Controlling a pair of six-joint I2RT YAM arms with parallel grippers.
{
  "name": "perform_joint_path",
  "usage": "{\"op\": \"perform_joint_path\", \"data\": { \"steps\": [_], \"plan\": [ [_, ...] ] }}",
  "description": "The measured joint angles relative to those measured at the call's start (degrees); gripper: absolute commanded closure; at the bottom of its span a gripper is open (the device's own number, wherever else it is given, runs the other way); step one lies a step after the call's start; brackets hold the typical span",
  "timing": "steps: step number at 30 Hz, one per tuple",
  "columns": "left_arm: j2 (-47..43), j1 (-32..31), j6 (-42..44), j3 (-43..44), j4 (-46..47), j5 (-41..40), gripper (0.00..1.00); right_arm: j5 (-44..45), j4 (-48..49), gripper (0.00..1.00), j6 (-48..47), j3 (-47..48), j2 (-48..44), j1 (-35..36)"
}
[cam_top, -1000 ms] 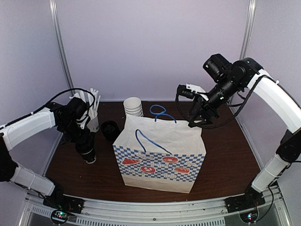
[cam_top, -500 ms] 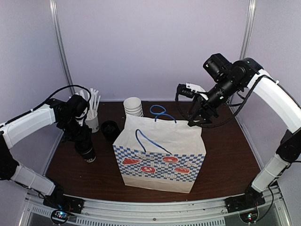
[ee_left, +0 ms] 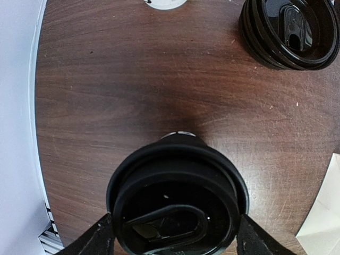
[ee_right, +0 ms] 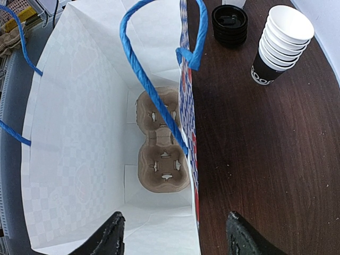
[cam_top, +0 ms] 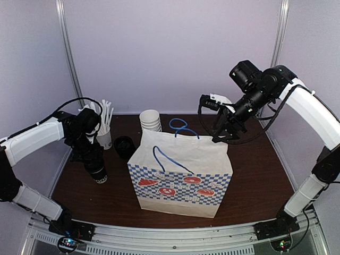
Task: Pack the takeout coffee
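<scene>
Partial white lettering, roughly "GOO" and cut off, on black base of bottom cup in stack (ee_right: 280,48) near far edge. Similar white marks on coffee (cam_top: 99,172) by left edge, too small to read. Print around red emblems on bag (cam_top: 180,186) front illegible.

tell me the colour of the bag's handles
Blue; the handles show best in the right wrist view.

One paper bag (cam_top: 180,175), with one cardboard carrier (ee_right: 162,143) inside it (two sockets showing). Left of the bag: one takeout coffee (cam_top: 97,172), one stack of black lids (cam_top: 124,146), one cup of white sticks (cam_top: 104,138). Behind the bag: one stack of lidless cups (ee_right: 281,42), perhaps six, their rims too crowded to count.
</scene>
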Motion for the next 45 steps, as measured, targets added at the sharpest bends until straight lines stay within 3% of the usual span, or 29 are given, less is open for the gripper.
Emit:
{"op": "perform_joint_path", "data": {
  "steps": [11,29,38,45],
  "plan": [
    [2.8,0.0,3.96,1.4,-0.31,-0.33,0.17,-0.02,0.02,0.35,0.17,-0.02,0.0,0.0],
    [3.61,0.0,6.58,3.48,-3.98,0.72,0.35,-0.11,0.24,0.35,1.01,-0.42,0.0,-0.02],
    [-1.7,0.0,9.18,13.9,-8.57,3.23,0.4,-2.34,-0.2,0.35,1.2,1.9,0.15,-0.87],
    [-4.09,0.0,12.48,24.46,-10.58,12.39,0.41,-3.98,-1.68,0.35,0.9,3.39,2.08,-0.85]
  ]
}}
